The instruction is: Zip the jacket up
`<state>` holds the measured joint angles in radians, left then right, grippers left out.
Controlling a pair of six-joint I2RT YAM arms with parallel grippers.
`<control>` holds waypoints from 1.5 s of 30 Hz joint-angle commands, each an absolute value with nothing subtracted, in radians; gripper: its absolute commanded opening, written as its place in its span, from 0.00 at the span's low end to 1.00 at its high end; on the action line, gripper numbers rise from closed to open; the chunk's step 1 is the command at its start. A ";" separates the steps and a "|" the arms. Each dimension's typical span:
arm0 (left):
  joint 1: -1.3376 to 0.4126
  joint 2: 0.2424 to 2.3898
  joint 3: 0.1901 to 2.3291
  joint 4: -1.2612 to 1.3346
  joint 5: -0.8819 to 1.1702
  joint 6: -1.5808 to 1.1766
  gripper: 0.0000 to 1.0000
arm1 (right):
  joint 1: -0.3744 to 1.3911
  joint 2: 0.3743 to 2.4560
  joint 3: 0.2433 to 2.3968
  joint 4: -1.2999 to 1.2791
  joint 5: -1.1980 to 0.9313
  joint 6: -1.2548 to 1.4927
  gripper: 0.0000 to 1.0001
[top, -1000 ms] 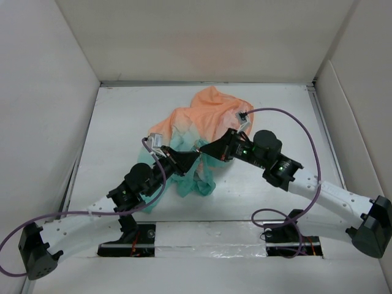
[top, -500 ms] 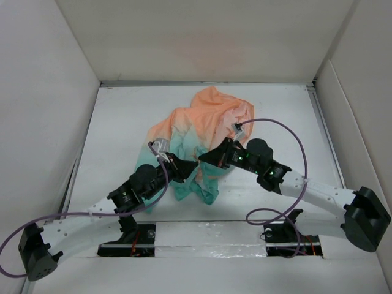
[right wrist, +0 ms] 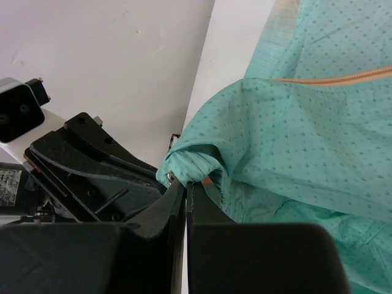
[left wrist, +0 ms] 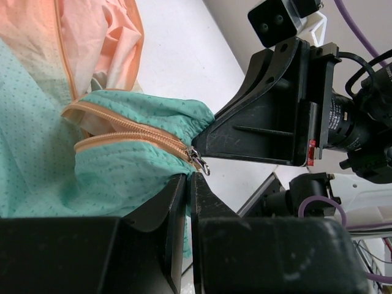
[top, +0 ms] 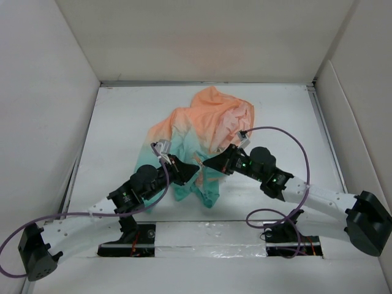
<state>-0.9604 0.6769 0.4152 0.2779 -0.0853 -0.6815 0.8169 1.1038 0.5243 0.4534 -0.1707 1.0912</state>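
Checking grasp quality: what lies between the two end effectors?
A bunched teal fold of the jacket with its zipper slider, shown best in the left wrist view.

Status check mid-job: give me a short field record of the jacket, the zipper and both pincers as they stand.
jacket: crumpled on the white table, orange part far, teal hem toward the arms
zipper: orange tape, its two sides parted beyond the slider; not zipped up
slider: metal, at the teal hem end, between the two pincer tips
left pincer: shut on teal hem fabric just beside the slider
right pincer: shut on a bunched teal hem fold, tip to tip with the left one
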 commanded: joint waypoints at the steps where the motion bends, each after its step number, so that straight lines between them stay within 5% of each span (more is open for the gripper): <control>1: -0.979 0.667 0.417 0.341 0.031 -0.703 0.00 | 0.813 1.091 0.523 0.517 -0.121 1.095 0.06; 8: -0.979 0.673 0.456 0.262 0.020 -0.684 0.00 | 0.813 0.955 0.517 0.402 -0.202 1.082 0.49; 17: -0.979 0.683 0.480 0.235 0.017 -0.672 0.00 | 0.813 0.845 0.523 0.100 -0.392 1.010 0.71; 25: -0.979 0.690 0.495 0.230 0.029 -0.663 0.00 | 0.822 0.758 0.537 -0.205 -0.384 0.896 0.67; 26: -0.979 0.689 0.495 0.232 0.034 -0.663 0.00 | 0.822 0.735 0.555 -0.233 -0.383 0.869 0.55; 28: -0.979 0.684 0.495 0.230 0.037 -0.666 0.00 | 0.822 0.715 0.590 -0.297 -0.370 0.819 0.47; 31: -0.979 0.686 0.494 0.227 0.057 -0.666 0.00 | 0.831 0.695 0.685 -0.365 -0.327 0.747 0.18; 32: -0.979 0.687 0.492 0.226 0.066 -0.664 0.00 | 0.841 0.695 0.708 -0.374 -0.299 0.689 0.00; 37: -0.979 0.703 0.506 0.216 0.112 -0.657 0.00 | 0.894 0.736 0.831 -0.391 -0.184 0.522 0.01; 41: -0.979 0.709 0.514 0.206 0.136 -0.661 0.00 | 0.963 0.794 0.894 -0.400 -0.102 0.364 0.20; 45: -0.979 0.715 0.517 0.204 0.144 -0.670 0.00 | 1.079 0.874 0.949 -0.429 0.036 0.328 0.24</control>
<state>-0.9741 0.7124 0.4610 0.1810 0.1131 -0.6735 1.0142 0.8345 0.8913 -0.3923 -0.0963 0.4309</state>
